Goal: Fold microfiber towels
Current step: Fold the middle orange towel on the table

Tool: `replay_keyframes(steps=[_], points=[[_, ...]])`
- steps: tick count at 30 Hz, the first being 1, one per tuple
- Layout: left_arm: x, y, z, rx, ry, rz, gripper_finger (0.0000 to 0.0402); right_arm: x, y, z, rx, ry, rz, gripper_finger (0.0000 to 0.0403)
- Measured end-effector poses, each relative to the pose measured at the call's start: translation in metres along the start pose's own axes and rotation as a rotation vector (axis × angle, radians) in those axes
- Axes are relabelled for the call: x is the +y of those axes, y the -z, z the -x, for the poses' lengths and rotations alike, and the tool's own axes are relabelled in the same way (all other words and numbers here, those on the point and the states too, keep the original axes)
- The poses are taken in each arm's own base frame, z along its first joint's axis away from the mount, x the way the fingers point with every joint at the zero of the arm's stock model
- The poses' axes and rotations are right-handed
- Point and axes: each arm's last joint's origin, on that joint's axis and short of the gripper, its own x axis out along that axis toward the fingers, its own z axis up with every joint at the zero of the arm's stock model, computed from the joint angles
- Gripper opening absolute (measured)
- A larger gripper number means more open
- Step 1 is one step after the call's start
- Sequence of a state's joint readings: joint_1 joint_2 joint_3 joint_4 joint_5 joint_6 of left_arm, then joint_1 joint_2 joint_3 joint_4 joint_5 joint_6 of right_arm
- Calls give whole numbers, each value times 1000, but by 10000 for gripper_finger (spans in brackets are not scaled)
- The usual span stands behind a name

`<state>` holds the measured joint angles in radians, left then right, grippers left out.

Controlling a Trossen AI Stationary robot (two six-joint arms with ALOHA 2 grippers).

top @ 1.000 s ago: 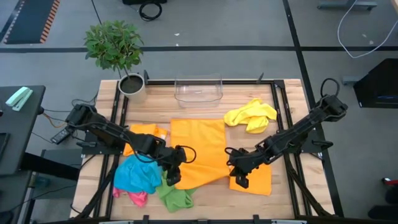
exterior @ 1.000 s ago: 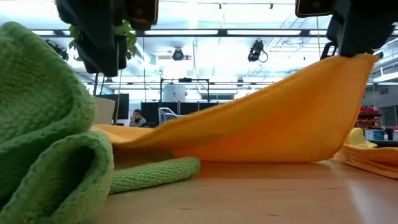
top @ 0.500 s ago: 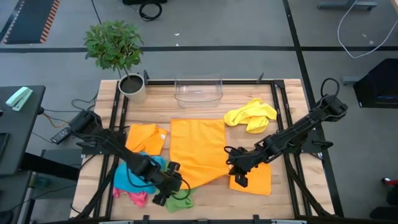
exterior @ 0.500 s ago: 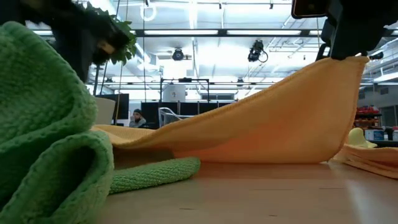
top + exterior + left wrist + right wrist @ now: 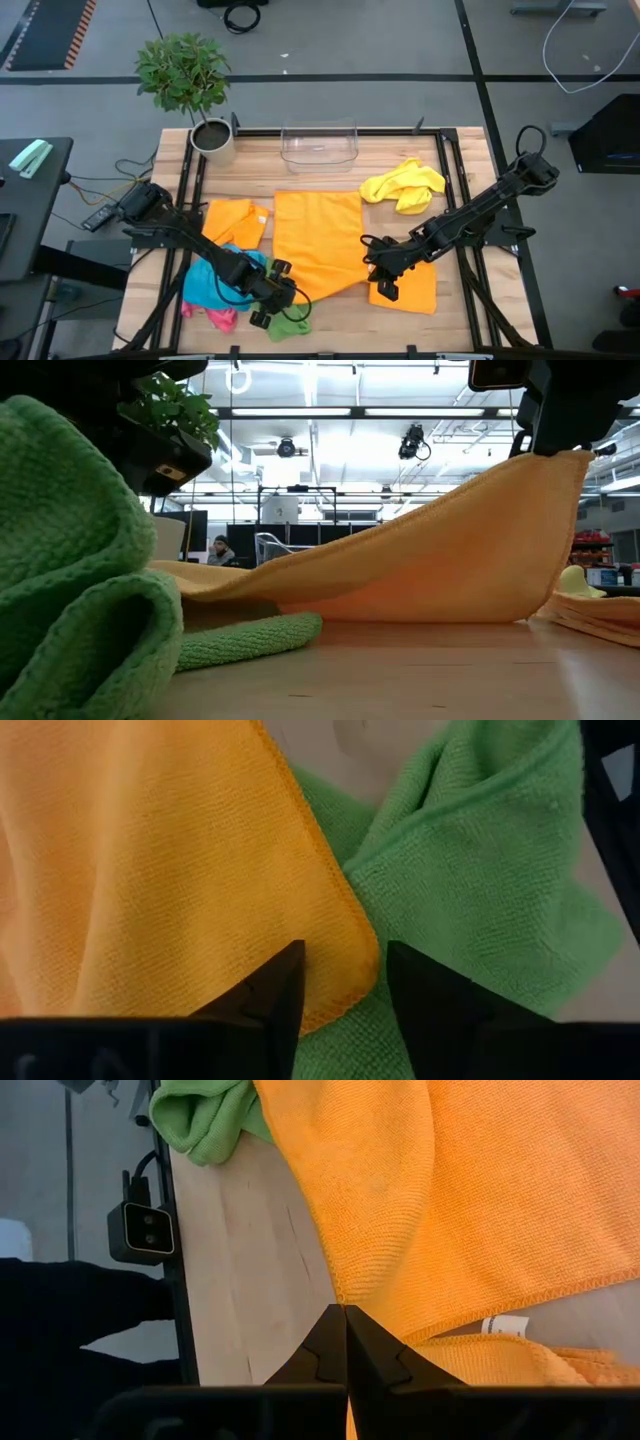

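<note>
A large orange microfiber towel (image 5: pixel 318 240) lies spread in the middle of the table, with its near right corner raised. My right gripper (image 5: pixel 373 263) is shut on that corner. My left gripper (image 5: pixel 282 298) stands open low over the towel's near left corner (image 5: pixel 345 965), which shows between its two fingers above a crumpled green towel (image 5: pixel 290 320). I cannot tell whether the left fingers touch the corner. Around them lie a blue towel (image 5: pixel 215 280), a pink one (image 5: pixel 215 318), a second orange one (image 5: pixel 235 220) and a yellow one (image 5: pixel 405 185). My right gripper pinches the large orange towel's near right corner (image 5: pixel 342 1298) between its two shut fingers, slanting down from the table's right side. The corner is lifted clear (image 5: pixel 550 465). From it the cloth slopes down to the left, where the rest lies on the table.
A folded orange towel (image 5: pixel 412 288) lies under and to the right of my right gripper. A clear plastic bin (image 5: pixel 320 145) stands at the far edge, a potted plant (image 5: pixel 212 135) at the far left corner. Bare wood shows at the near right.
My left gripper has gone from the large orange towel's left edge toward the table's near edge and down, rolling its wrist, and now hangs over the towel's near left corner and the green towel. My right gripper has kept the raised corner still.
</note>
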<state>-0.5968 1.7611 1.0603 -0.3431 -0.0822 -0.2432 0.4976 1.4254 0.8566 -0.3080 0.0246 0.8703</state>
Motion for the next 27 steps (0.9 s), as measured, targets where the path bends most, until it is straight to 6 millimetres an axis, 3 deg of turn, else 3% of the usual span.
replay_keyframes(steps=[4, 6, 8, 17, 22, 27], points=[[0, -1, 1, -5, 4, 52, 79, 0, 0, 0, 4, -2, -8, 1], [1, -7, 10, -28, 35, 94, 33, 0, 0, 0, 6, 1, -9, 1], [5, -19, 25, -83, 72, 112, 12, -1, 1, 0, 16, 13, -8, 1], [48, -26, 104, -194, 31, 278, 10, -5, -1, 14, 4, 32, -9, 1], [62, -14, 127, -169, -77, 393, 7, -11, -10, 24, -82, 68, -43, 1], [79, -4, 134, -156, -333, 487, 9, -35, -34, 26, -192, 189, -96, 1]])
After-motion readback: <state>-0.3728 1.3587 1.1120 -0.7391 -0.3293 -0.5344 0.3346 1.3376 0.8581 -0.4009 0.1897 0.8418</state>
